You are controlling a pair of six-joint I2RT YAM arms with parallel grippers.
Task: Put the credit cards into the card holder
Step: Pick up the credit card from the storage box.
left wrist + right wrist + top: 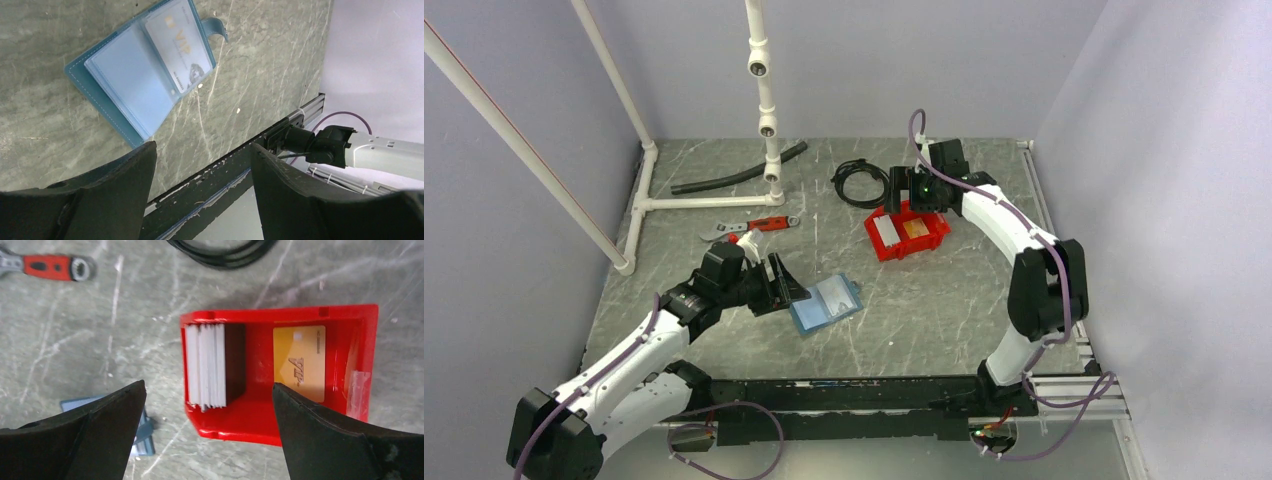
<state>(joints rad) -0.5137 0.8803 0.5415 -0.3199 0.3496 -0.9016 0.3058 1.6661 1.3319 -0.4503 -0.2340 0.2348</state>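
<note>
Two end effectors are released and hold nothing. The left end effector (202, 152) hangs over the counter (924, 310), just beside the blue card holder (826, 303). It lies open in the middle of the top view, with one pale card (180, 47) in its pocket. The right end effector (208, 387) hangs over the red bin (240, 425), where white cards (206, 365) stand beside an orange card (299, 362).

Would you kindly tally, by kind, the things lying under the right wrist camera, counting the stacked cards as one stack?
Red bin: 1
Card stack: 1
Orange card: 1
Wrench: 1
Black cable: 1
Blue card holder: 1, only partly in view
Total: 6
</note>
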